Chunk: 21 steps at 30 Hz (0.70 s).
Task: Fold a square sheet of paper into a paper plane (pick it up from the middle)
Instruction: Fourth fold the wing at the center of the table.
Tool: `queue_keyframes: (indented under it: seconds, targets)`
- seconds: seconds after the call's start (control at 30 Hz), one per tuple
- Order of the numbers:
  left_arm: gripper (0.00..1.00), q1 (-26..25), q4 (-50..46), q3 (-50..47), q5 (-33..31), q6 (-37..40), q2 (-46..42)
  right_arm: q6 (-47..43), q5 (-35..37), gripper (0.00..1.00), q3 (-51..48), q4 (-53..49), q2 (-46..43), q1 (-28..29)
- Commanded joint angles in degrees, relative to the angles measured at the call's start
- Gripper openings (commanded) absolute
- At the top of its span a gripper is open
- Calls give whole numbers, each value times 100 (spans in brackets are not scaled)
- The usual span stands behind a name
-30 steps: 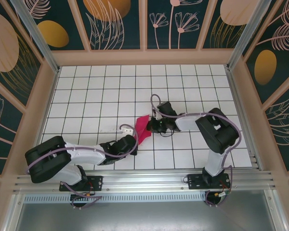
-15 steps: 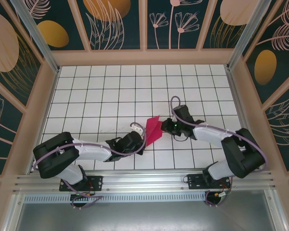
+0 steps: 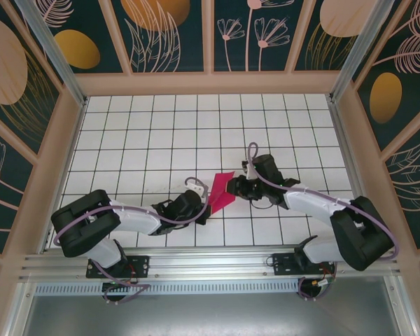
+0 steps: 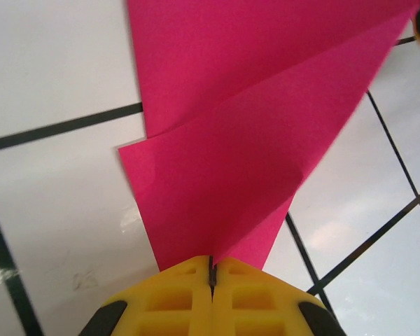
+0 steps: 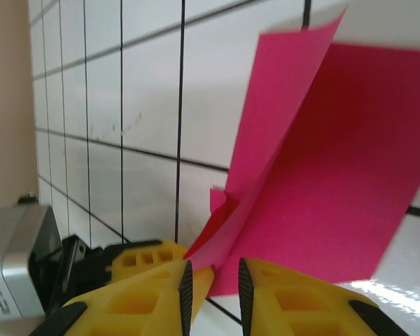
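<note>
The square sheet of paper (image 3: 221, 190) is magenta-pink and folded into overlapping triangular flaps, held just above the white tiled table (image 3: 126, 140) at its near middle. My left gripper (image 3: 199, 204) is at the sheet's near-left corner. In the left wrist view its yellow jaws (image 4: 212, 269) are shut on the pointed end of the paper (image 4: 252, 119). My right gripper (image 3: 235, 187) is at the sheet's right side. In the right wrist view it (image 5: 213, 281) stands open, a folded edge of the paper (image 5: 315, 175) lies beyond the empty gap, and the left gripper's fingers (image 5: 141, 256) show just behind.
Wooden walls (image 3: 210, 82) with dark floral panels close in the table at the back and both sides. An aluminium rail (image 3: 210, 262) carrying both arm bases runs along the near edge. The far rows of tiles lie beyond both arms.
My right gripper's jaws have parted and let go of the paper. The sheet and both grippers shifted to the right, and the paper keeps much the same folded shape.
</note>
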Motion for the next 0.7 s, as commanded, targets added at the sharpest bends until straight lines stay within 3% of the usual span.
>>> queue_keyframes:
  seconds: [0.0, 0.67]
  targets:
    - [0, 91, 470, -164, 261, -374, -130, -76, -273, 29, 226, 301, 208, 161]
    - [0, 334, 1067, -469, 808, -814, 37, -91, -953, 24, 795, 931, 1325, 308]
